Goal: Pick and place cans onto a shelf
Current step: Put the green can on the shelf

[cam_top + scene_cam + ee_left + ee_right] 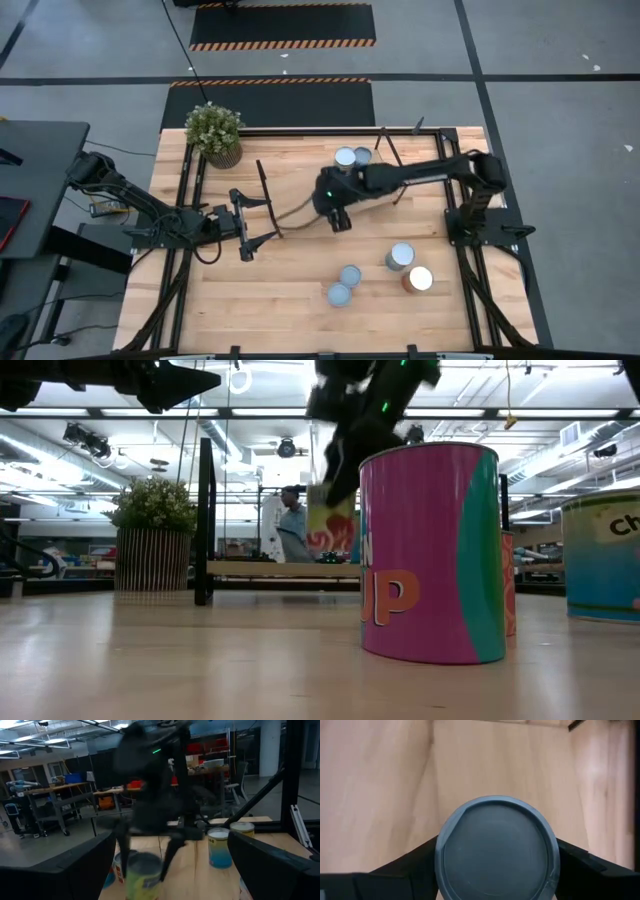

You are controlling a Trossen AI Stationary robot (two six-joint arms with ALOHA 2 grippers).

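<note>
My right gripper (338, 216) hangs over the table's middle, shut on a yellow-green can (330, 525) whose grey-blue top (496, 847) fills the right wrist view. The shelf (270, 568), a light-wood board between black end frames, stands just beyond it, and two cans (352, 156) stand on the shelf's far right part. Several more cans (400, 256) stand upright on the table nearer the front edge. My left gripper (265, 222) waits to the left of the held can, open and holding nothing. My right gripper pinches the can between its two fingers, one on each opposite side of its wall just under the top rim (442, 855). The fingers come from above, slanting down. The can stays about upright and hangs clear of the table (142, 877).
A potted green plant (214, 133) stands at the far left corner. A magenta-and-teal can (430, 550) stands close to the low camera, with a blue one (605, 555) to its right. Black frame rails (180, 200) run along both table sides. A person (293, 520) stands in the room beyond.
</note>
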